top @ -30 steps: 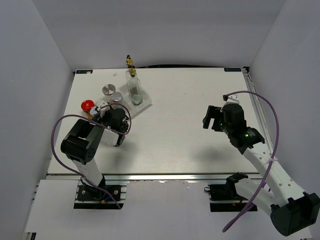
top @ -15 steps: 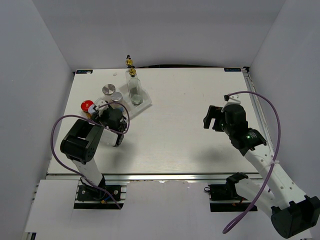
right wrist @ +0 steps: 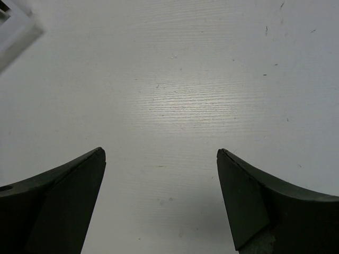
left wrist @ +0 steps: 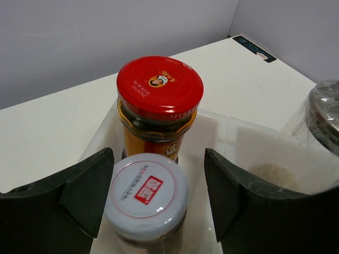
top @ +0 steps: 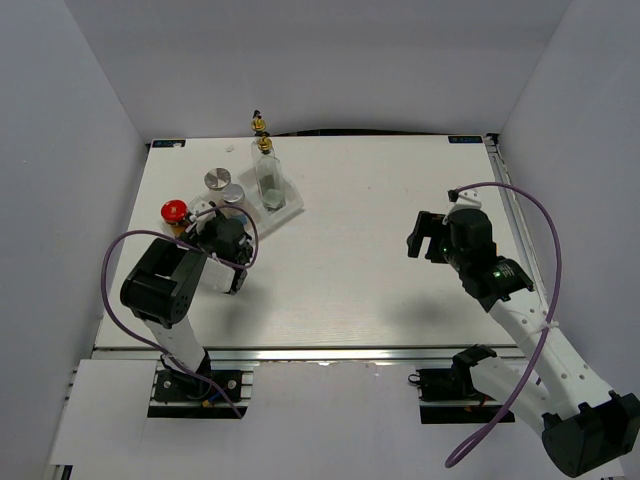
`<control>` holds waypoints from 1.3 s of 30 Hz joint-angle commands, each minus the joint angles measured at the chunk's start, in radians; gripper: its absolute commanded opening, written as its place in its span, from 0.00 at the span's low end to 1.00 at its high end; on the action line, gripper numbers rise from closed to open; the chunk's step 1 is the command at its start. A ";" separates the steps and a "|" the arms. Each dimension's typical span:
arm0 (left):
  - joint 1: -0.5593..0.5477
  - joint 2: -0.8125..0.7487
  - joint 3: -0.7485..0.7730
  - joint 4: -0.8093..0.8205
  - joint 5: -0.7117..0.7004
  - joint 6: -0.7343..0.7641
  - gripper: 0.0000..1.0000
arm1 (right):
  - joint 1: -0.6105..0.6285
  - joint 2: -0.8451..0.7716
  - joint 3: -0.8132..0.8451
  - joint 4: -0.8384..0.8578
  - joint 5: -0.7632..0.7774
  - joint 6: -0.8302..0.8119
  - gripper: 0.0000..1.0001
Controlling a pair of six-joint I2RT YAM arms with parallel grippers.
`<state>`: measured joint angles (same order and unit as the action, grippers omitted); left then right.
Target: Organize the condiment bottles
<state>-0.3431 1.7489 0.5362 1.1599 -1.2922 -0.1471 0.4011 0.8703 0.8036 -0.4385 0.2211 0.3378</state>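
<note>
In the left wrist view a small white-lidded jar [left wrist: 145,196] stands in the white rack [left wrist: 212,127], just in front of the red-lidded brown jar [left wrist: 159,87]. My left gripper [left wrist: 159,159] straddles the white-lidded jar; its jaws are open, with a clear gap on the right side. A silver-lidded shaker [left wrist: 323,114] shows at the right edge. From above I see the red lid [top: 175,211], two shakers [top: 217,180] [top: 233,194] and two glass cruets [top: 269,175] [top: 260,124]. My right gripper [right wrist: 159,153] hangs open over bare table.
The rack [top: 290,208] sits at the table's back left, and its corner [right wrist: 13,26] shows at the top left of the right wrist view. The right arm [top: 470,250] hovers over the right half. White walls enclose the table on three sides.
The left jaws have widened off the white-lidded jar, which stays standing in the rack. The left arm has shifted slightly. The right arm has barely moved.
</note>
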 commanded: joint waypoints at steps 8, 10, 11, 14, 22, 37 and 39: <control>0.006 -0.049 0.021 -0.055 0.002 -0.064 0.81 | -0.002 -0.013 0.002 0.030 -0.005 -0.008 0.89; 0.003 -0.078 0.031 -0.151 0.005 -0.116 0.89 | -0.004 -0.008 0.006 0.024 -0.009 -0.011 0.89; 0.004 -0.121 0.039 -0.199 0.004 -0.137 0.98 | -0.004 -0.008 0.008 0.023 -0.012 -0.014 0.89; 0.004 -0.243 0.086 -0.451 0.022 -0.247 0.98 | -0.004 -0.005 0.011 0.021 -0.022 -0.016 0.89; 0.004 -0.427 0.482 -1.412 0.217 -0.455 0.98 | -0.004 0.002 0.005 0.033 -0.026 -0.005 0.89; 0.004 -0.787 0.495 -1.612 0.473 -0.505 0.98 | -0.002 -0.004 -0.053 0.050 0.058 0.050 0.89; 0.004 -0.792 0.492 -1.620 0.476 -0.502 0.98 | -0.004 -0.010 -0.057 0.060 0.057 0.049 0.90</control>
